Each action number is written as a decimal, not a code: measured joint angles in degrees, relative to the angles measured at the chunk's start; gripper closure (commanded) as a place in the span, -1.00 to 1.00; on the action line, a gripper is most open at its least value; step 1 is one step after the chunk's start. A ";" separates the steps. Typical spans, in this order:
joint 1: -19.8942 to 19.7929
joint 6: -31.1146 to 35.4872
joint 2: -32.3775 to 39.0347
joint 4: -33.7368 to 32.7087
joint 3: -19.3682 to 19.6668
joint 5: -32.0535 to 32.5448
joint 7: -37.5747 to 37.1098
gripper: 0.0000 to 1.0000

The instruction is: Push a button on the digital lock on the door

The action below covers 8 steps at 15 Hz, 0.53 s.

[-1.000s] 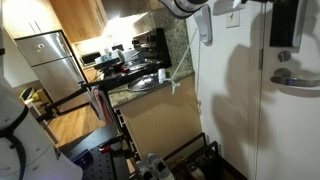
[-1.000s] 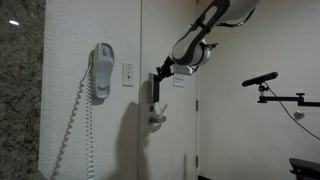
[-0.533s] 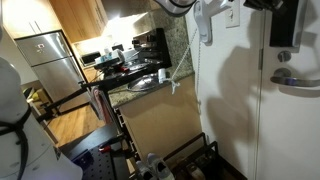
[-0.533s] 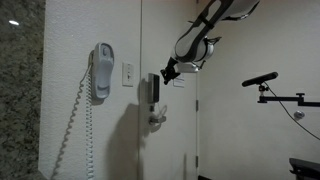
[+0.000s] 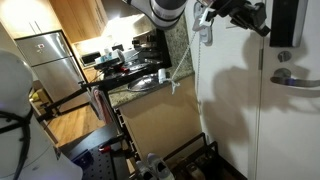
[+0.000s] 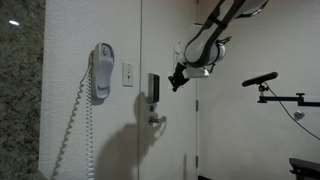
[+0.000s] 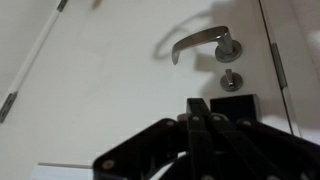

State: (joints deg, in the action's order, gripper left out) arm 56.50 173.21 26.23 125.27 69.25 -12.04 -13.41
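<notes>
The digital lock (image 6: 154, 87) is a tall black panel on the white door (image 6: 170, 140), above the silver lever handle (image 6: 157, 121). My gripper (image 6: 176, 84) hangs shut and empty a short way off the door, level with the lock and apart from it. In an exterior view the gripper (image 5: 256, 22) points toward the lock (image 5: 285, 25). In the wrist view the shut fingertips (image 7: 198, 103) cover the left part of the lock (image 7: 238, 103). The lever handle (image 7: 198, 42) shows above them.
A white wall handset (image 6: 102, 73) with a coiled cord and a switch plate (image 6: 128, 73) hang on the wall beside the door. A camera stand (image 6: 275, 95) sticks out on the far side. A kitchen counter with appliances (image 5: 140, 65) lies behind the arm.
The gripper, still shut, has drawn back from the lock's face and now hangs clear of the door, slightly lower.
</notes>
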 measured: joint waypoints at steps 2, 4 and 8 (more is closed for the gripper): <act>5.43 4.19 -0.03 4.75 5.55 -0.46 -1.65 1.00; 11.01 10.40 0.00 10.06 10.91 -1.53 -2.35 1.00; 20.38 23.91 0.01 20.48 18.43 -5.36 -2.51 1.00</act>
State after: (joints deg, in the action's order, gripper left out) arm 76.88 197.12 26.25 145.74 87.68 -17.40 -15.92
